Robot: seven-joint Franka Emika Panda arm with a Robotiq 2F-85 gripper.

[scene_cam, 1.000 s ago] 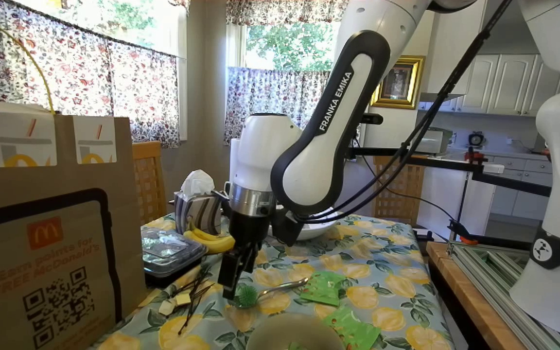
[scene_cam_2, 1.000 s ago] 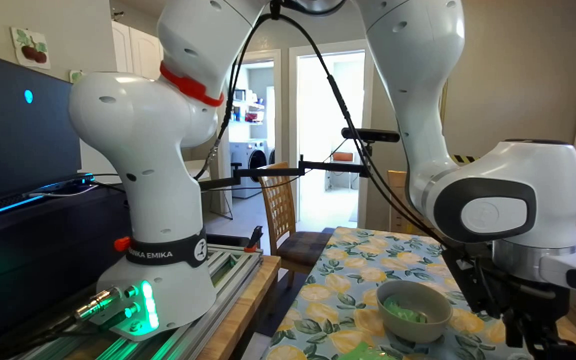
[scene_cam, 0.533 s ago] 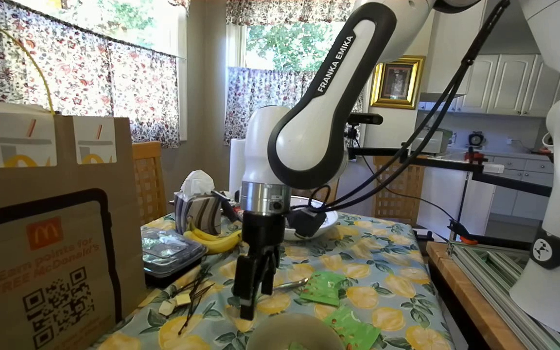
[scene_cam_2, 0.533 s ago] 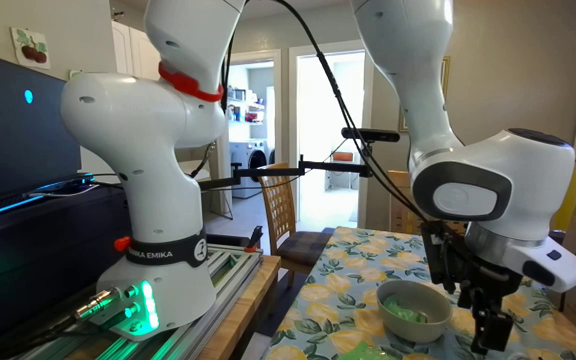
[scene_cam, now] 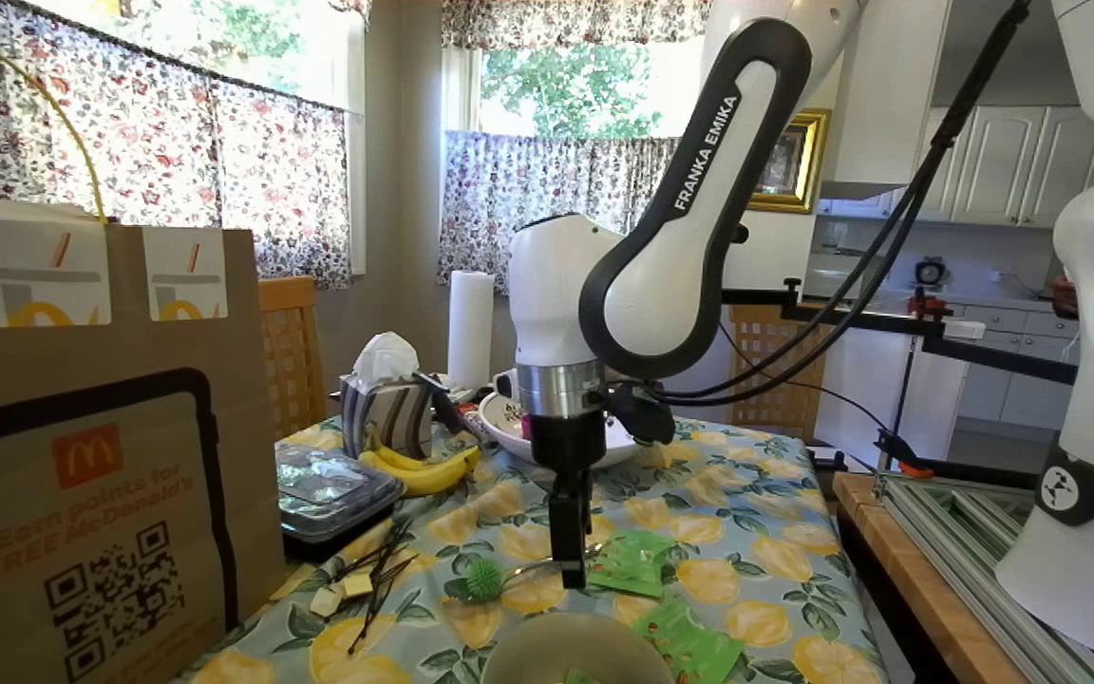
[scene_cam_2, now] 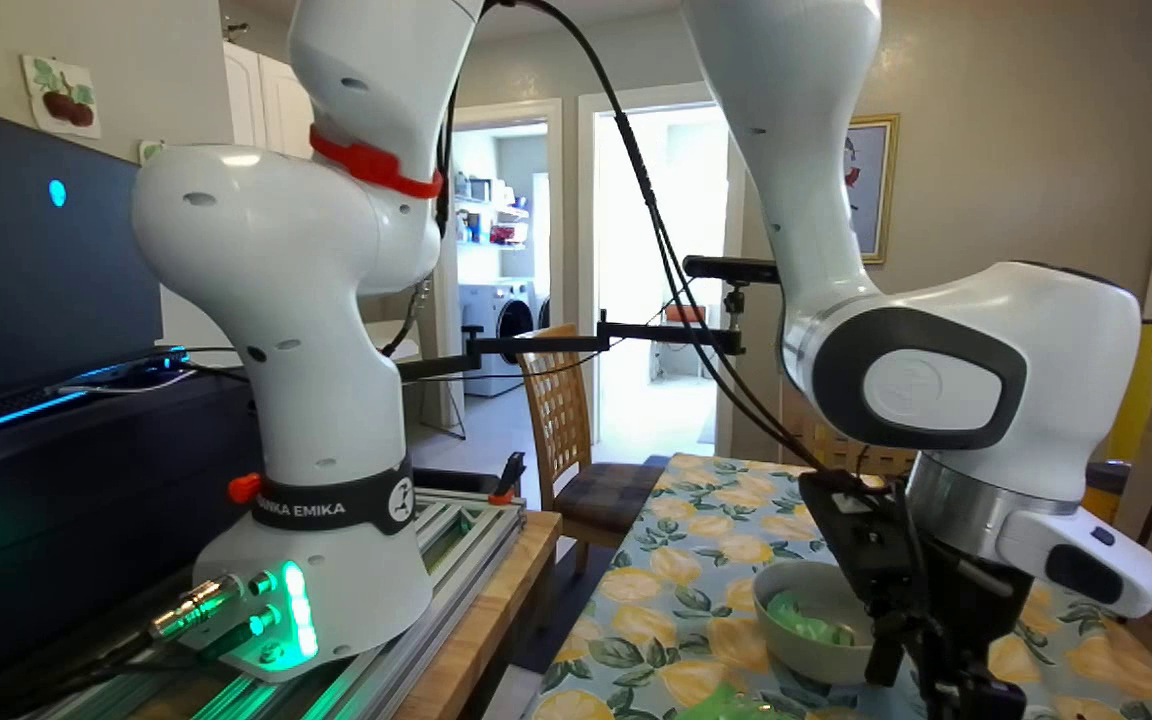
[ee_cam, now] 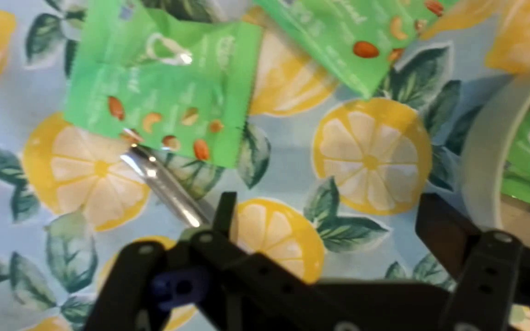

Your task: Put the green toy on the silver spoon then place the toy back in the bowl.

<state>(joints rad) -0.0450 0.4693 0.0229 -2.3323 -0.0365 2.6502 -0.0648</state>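
Hovering near the silver spoon (ee_cam: 168, 186): pincer (ee_cam: 327, 204) wide, its arm (scene_cam: 666, 294) lettered FRANKA EMIKA.

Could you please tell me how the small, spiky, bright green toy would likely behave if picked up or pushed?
The small, spiky, bright green toy looks roughly round, so it might roll if pushed, unless the shiny silver metal spoon seemingly beneath it cradles it. Its bristly surface probably makes it less slippery. Being small, it's likely light.
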